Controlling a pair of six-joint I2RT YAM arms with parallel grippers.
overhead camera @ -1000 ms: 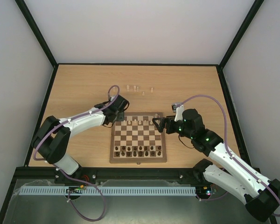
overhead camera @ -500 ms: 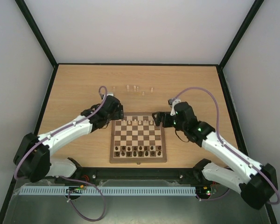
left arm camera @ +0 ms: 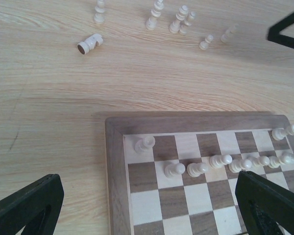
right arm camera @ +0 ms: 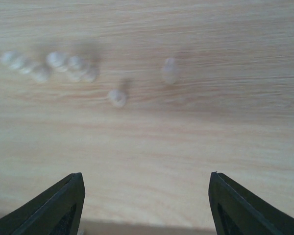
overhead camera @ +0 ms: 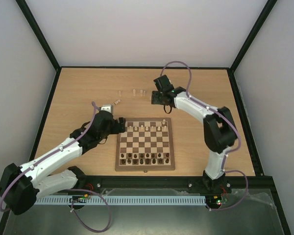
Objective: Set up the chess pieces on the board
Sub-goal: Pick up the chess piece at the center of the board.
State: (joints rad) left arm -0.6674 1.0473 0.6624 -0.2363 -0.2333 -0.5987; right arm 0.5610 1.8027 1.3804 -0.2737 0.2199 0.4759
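The board (overhead camera: 146,145) sits toward the front of the table (overhead camera: 83,93), dark pieces (overhead camera: 144,157) on its near rows, pale ones (overhead camera: 147,128) on the far rows. More pale pieces (overhead camera: 138,92) stand bunched beyond it, close by the right gripper (overhead camera: 157,99), whose jaws gape empty. The left gripper (overhead camera: 119,125), also wide open, hangs at the board's far-left corner. With the loose pieces bunched so tightly, a descending finger could topple a neighbour.

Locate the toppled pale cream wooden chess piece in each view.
Top external: toppled pale cream wooden piece on the tabletop, beyond the checkered wooden board's far left corner.
Left wrist: upper left, lying on its side.
Right wrist: not in it.
Shared landmark: cluster of standing cream pieces.
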